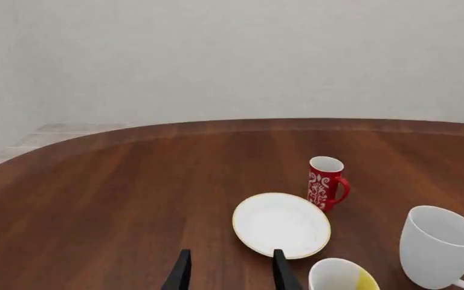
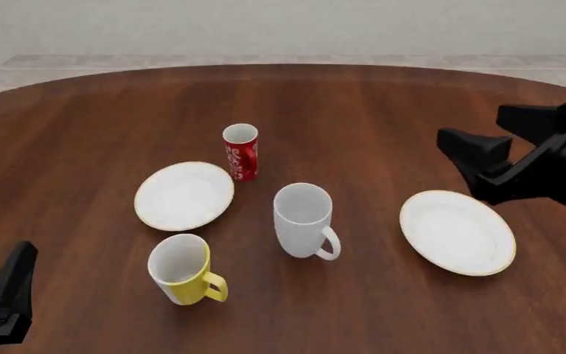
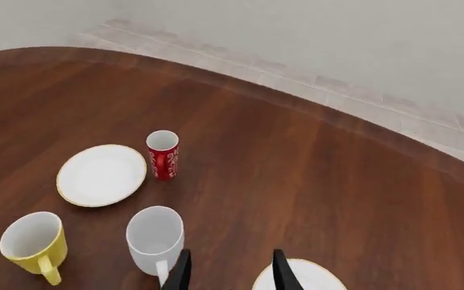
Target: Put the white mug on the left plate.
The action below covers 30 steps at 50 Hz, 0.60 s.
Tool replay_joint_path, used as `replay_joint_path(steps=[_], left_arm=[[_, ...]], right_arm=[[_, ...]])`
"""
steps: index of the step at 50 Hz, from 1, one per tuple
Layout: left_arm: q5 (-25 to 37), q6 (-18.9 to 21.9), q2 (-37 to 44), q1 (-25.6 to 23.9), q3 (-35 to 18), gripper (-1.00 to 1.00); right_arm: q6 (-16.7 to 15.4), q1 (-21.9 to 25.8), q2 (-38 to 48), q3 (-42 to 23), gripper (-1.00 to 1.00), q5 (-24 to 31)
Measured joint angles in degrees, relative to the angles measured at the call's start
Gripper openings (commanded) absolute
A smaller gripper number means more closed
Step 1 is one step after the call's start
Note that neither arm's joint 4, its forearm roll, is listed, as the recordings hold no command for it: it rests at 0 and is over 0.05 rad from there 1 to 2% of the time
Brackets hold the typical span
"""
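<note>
The white mug (image 2: 303,220) stands upright at the table's middle, its handle toward the front right, empty. It also shows in the left wrist view (image 1: 440,246) and the right wrist view (image 3: 154,238). The left plate (image 2: 183,195) lies bare to the mug's left, also in the left wrist view (image 1: 281,224) and the right wrist view (image 3: 102,174). My left gripper (image 1: 232,275) is open and empty, low at the front left corner (image 2: 8,291). My right gripper (image 3: 229,272) is open and empty, raised at the right (image 2: 472,127), apart from the mug.
A red mug (image 2: 241,151) stands just behind the left plate's right edge. A yellow mug (image 2: 182,269) stands in front of that plate. The twin plate (image 2: 457,231) lies at the right, under my right arm. The round wooden table (image 2: 86,118) curves off at the back.
</note>
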Motion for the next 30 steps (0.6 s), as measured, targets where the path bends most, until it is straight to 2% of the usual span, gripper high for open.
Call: replay_joint_path(steps=[30], left_arm=[[0.0,0.0,0.0,0.0,0.0,1.0]], right_arm=[[-0.5,10.1,9.8,-6.9,1.0,4.8]])
